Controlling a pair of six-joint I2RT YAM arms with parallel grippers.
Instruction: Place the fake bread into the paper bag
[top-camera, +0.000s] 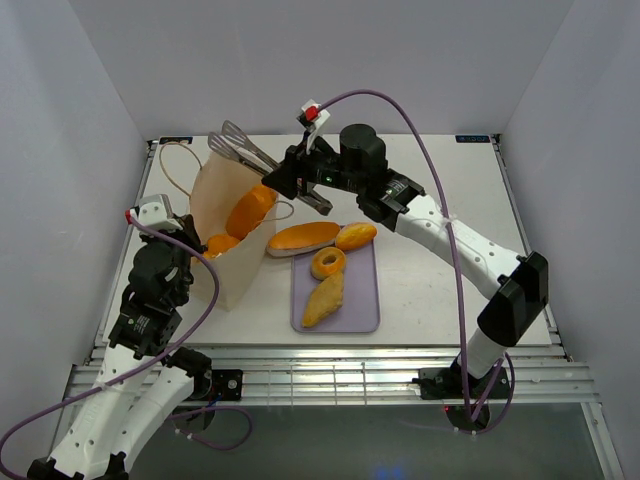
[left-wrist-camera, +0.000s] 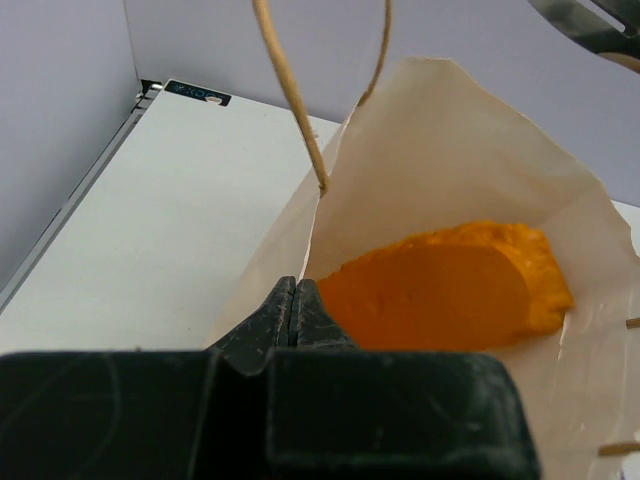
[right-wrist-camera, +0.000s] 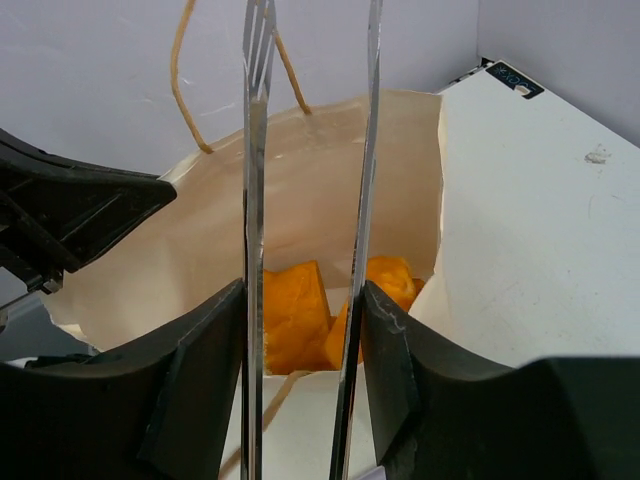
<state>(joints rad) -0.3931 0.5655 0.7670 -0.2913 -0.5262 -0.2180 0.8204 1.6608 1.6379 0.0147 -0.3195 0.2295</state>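
The paper bag (top-camera: 238, 272) stands open at the left of the table. My left gripper (top-camera: 190, 243) is shut on its near rim, seen close in the left wrist view (left-wrist-camera: 295, 298). Orange fake bread (top-camera: 250, 210) lies inside the bag (left-wrist-camera: 450, 150), also in the left wrist view (left-wrist-camera: 450, 295). My right gripper (top-camera: 300, 183) has the silver tongs (top-camera: 243, 147) between its fingers and holds them over the bag's mouth. In the right wrist view the tongs' arms (right-wrist-camera: 255, 150) stand apart with nothing between them, above bread pieces (right-wrist-camera: 290, 310) in the bag (right-wrist-camera: 320, 170).
A lavender tray (top-camera: 362, 310) right of the bag carries a long flat loaf (top-camera: 303, 238), a bun (top-camera: 356, 236), a ring (top-camera: 328, 263) and a turnover (top-camera: 324, 300). White walls enclose the table. The bag's cord handle (left-wrist-camera: 290, 90) loops up.
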